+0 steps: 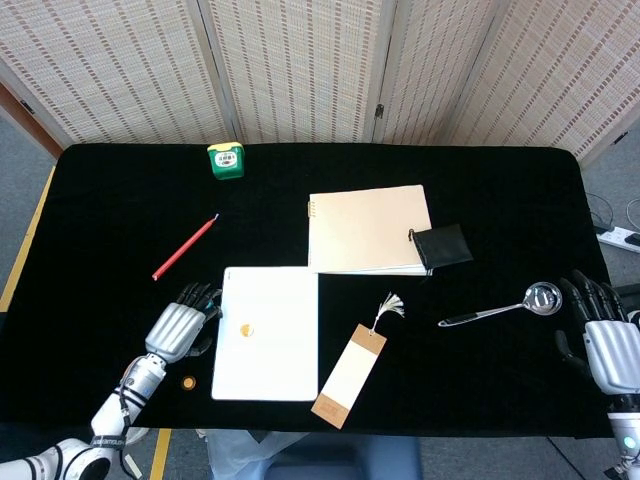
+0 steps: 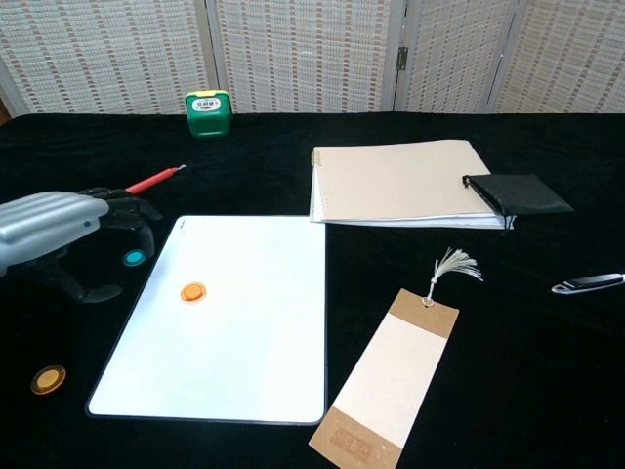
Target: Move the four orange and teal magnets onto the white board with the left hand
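The white board (image 1: 275, 350) (image 2: 244, 332) lies at the table's front centre. One orange magnet (image 1: 247, 329) (image 2: 193, 291) sits on its left part. A teal magnet (image 2: 134, 258) lies on the black cloth just left of the board. A second orange magnet (image 1: 188, 382) (image 2: 48, 379) lies near the front edge. My left hand (image 1: 180, 325) (image 2: 59, 230) hovers beside the board's left edge with its fingers apart, just over the teal magnet, holding nothing. In the head view the hand hides that magnet. My right hand (image 1: 605, 335) hovers open at the far right.
A red candle (image 1: 185, 247) lies behind my left hand, and a green tape measure (image 1: 226, 160) stands further back. A tan notebook (image 1: 367, 228) with a black pouch (image 1: 442, 245) lies behind the board. A bookmark (image 1: 350, 372) and a metal ladle (image 1: 505, 306) lie to the right.
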`<state>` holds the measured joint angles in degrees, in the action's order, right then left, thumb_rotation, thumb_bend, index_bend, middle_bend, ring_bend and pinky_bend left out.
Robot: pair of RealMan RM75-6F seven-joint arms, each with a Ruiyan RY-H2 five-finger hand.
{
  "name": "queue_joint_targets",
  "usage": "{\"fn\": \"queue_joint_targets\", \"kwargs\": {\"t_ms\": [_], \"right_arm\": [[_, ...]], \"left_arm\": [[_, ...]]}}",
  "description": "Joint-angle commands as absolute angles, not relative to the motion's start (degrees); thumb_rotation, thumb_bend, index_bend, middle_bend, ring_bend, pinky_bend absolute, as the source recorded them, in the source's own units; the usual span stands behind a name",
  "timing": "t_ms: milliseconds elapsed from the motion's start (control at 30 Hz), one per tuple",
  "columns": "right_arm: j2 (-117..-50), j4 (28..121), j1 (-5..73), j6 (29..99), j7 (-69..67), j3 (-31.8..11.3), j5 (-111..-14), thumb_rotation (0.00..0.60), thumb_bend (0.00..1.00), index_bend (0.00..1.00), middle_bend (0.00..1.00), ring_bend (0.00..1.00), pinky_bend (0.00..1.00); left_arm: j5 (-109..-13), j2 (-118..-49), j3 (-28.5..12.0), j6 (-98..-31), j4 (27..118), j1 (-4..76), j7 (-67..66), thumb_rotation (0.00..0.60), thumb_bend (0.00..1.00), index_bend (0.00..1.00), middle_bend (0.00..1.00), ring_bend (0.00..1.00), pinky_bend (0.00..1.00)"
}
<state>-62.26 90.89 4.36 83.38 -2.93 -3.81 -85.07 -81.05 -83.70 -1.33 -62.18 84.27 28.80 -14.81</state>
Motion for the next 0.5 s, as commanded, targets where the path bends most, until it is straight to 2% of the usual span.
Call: {"fn": "queue_joint_targets", "kwargs": {"t_ms": [33, 500], "right_arm": [[-62.41, 90.9, 4.67, 83.08, -2.86, -3.82, -85.31, 0.6, 0.53, 0.0, 0.02, 0.03, 0.02], [-62.38, 91.74, 5.29, 82.64, -2.09, -3.73, -85.86, 0.6, 0.53, 0.0, 0.02, 0.03, 0.02]], "left_arm": [[-83.94, -81.04, 1.64, -64.48, 85.65, 26.52, -13.9, 0.6, 0.38, 0.43, 0.15, 0.04, 0.0], [-90.55, -78.74, 8.06, -68.19, 86.04, 21.95, -11.04, 0.6, 0.37, 0.44, 0.15, 0.04, 0.0]]}}
